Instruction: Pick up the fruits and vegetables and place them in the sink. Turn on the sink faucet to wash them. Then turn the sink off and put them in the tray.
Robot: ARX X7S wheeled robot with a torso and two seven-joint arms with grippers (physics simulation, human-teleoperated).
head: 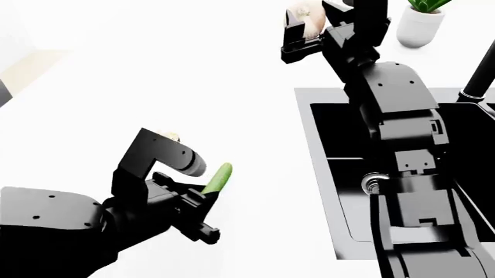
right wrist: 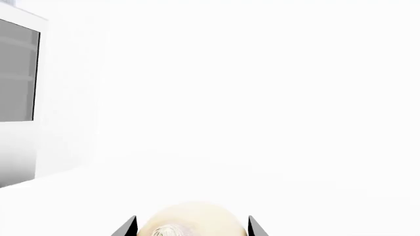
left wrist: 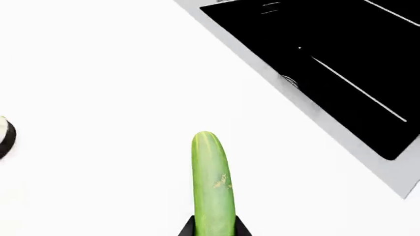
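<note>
A bright green cucumber (left wrist: 213, 184) is held in the left gripper (left wrist: 214, 227), whose two black fingers clamp its near end. The cucumber sticks straight out from the gripper, and the left wrist view shows its rounded free end over bare white tabletop (left wrist: 98, 73). In the head view the cucumber (head: 217, 178) appears as a short green stub poking out past the left gripper (head: 203, 200), at the lower left of the scene, well apart from the sink.

A round pale tan onion (right wrist: 192, 220) sits between the two black fingers of the right gripper (right wrist: 192, 227), which is closed on it. In the head view the onion (head: 308, 21) is partly hidden by the right gripper (head: 309, 32), held near the top of the scene, beyond the far edge of the sink.

The sink (head: 328, 150) is a glossy black basin with a thin steel rim, set into the tabletop at the right of the head view. The right arm stretches over it and covers much of it. A round steel drain (head: 371, 183) shows beside the arm. The left wrist view shows a corner of the sink (left wrist: 341, 64) off to one side of the cucumber.

A slim black faucet (head: 478, 81) rises at the far right edge of the head view. Behind it stands a white pot with a green plant (head: 421, 22).
</note>
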